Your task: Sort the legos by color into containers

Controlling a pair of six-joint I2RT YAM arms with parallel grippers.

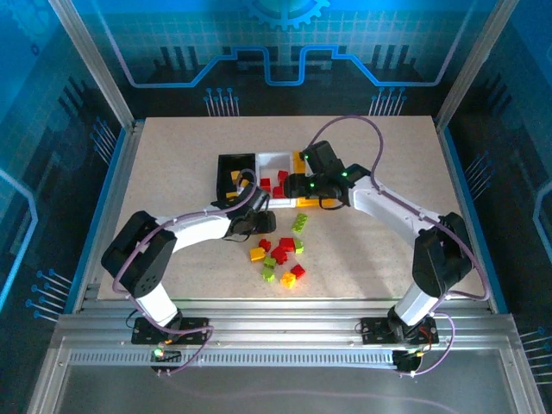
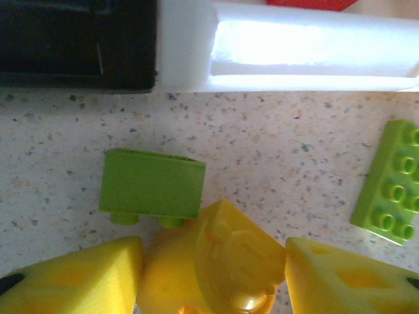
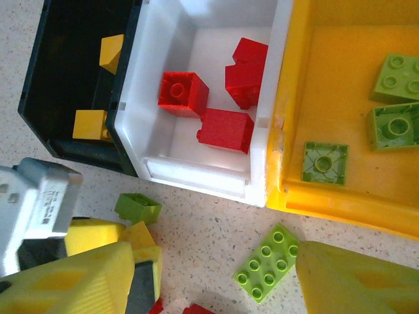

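Left wrist: L fingers (image 2: 78, 275) around yellow lego (image 2: 216, 268) – green lego (image 2: 152, 183) touching it; R fingers (image 3: 353, 281) apart.

The yellow bin (image 3: 283, 163) holds 3 green legos (image 3: 325, 162), the white bin (image 3: 196, 178) red legos (image 3: 183, 91).

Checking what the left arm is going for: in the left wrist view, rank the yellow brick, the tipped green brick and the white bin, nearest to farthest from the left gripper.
From the left gripper:
1. yellow brick, between the jaws.
2. green brick, just beyond it, slightly left.
3. white bin, farthest, along the top of the view.
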